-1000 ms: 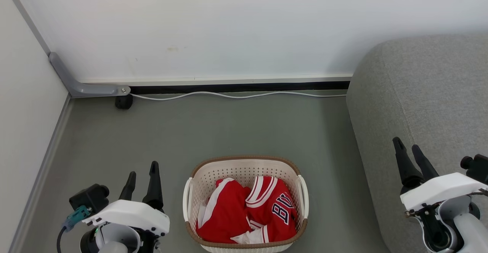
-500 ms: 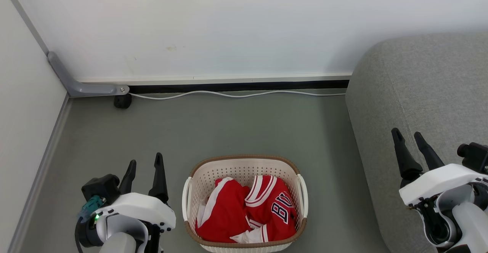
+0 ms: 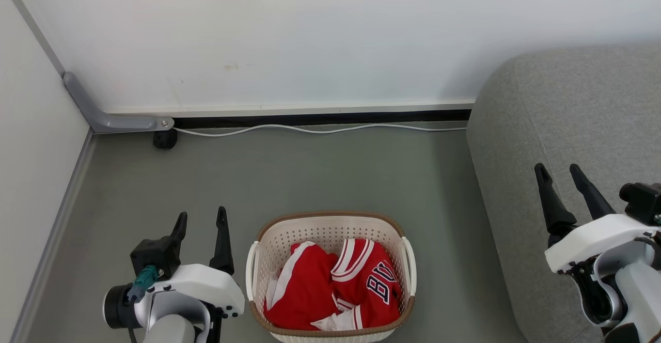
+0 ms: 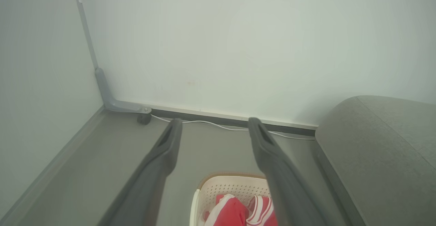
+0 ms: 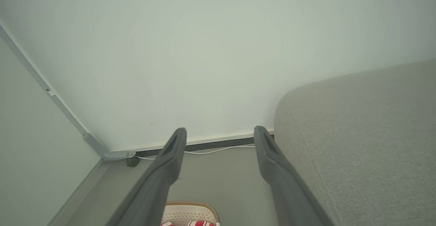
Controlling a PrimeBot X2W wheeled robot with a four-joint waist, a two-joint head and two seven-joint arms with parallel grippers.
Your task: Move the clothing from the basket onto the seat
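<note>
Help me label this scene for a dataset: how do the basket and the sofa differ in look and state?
The basket is cream perforated plastic with a brown rim; the sofa is light-grey fabric. The basket is far smaller than the sofa. The basket holds the red clothing; the sofa's visible part bears none. Both stand on the grey floor.

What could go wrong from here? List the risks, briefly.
The clothing lies bunched in the basket, so one pinch may lift only part of it, or tip the basket. The open left gripper hovers close beside the white handle and could snag it when reaching in.
</note>
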